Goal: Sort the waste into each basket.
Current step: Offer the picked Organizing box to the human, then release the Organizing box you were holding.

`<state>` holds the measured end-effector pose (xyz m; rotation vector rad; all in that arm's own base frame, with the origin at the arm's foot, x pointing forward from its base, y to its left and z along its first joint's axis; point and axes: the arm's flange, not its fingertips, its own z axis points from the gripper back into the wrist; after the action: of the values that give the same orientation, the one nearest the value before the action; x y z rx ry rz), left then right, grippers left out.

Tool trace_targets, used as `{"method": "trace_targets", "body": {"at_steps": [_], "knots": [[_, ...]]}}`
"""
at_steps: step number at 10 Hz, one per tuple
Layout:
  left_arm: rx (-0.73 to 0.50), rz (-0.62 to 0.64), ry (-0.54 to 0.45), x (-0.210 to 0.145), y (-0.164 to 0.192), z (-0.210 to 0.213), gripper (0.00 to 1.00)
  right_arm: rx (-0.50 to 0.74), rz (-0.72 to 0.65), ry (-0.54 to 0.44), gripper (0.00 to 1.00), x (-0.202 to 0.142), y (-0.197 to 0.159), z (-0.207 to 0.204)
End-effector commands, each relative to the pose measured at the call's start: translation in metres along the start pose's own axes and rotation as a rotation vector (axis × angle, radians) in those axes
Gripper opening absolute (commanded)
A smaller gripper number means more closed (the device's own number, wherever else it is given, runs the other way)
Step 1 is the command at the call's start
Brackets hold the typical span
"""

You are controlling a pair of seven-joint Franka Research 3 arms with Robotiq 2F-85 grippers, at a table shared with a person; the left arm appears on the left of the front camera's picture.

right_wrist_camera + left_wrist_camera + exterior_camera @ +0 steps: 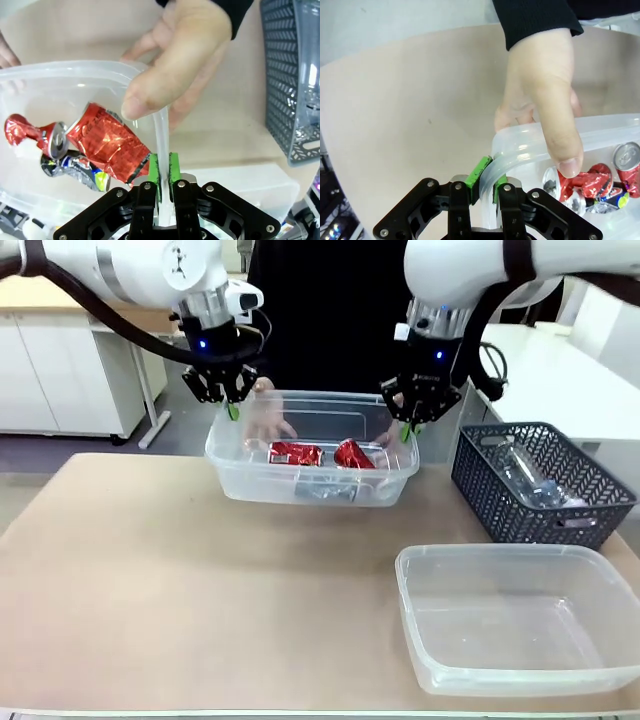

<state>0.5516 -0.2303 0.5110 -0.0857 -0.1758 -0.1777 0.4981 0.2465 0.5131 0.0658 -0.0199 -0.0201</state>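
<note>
A clear tub [246, 478] at the far middle of the table holds several crushed red-and-silver cans [296, 453]. My left gripper [233, 407] is shut on the tub's left rim; in the left wrist view its green pads [479, 172] pinch the rim's rounded corner [506, 159]. My right gripper [408, 427] is shut on the tub's right rim [162, 135], next to a crushed can [107, 145]. The person's hands [545, 100] [175, 75] also hold the tub's rim close to each gripper. More cans [592, 182] lie inside below the thumb.
A second clear tub [500, 556] stands empty at the near right. A dark blue lattice basket [490, 502] holding clear plastic bottles [525, 478] sits at the right, close to my right arm. Bare tabletop spreads at the near left.
</note>
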Motion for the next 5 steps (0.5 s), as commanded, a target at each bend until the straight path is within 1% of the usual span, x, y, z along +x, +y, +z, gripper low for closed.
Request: {"method": "trace_targets", "body": {"at_steps": [1, 5], "knots": [[0.005, 0.001, -0.015, -0.007, 0.0001, 0.0114, 0.08, 0.002, 0.01, -0.011, 0.09, -0.0037, 0.0041, 0.0058], [0.005, 0.001, -0.015, -0.007, 0.0001, 0.0114, 0.08, 0.002, 0.01, -0.011, 0.09, -0.0037, 0.0041, 0.0058]]}}
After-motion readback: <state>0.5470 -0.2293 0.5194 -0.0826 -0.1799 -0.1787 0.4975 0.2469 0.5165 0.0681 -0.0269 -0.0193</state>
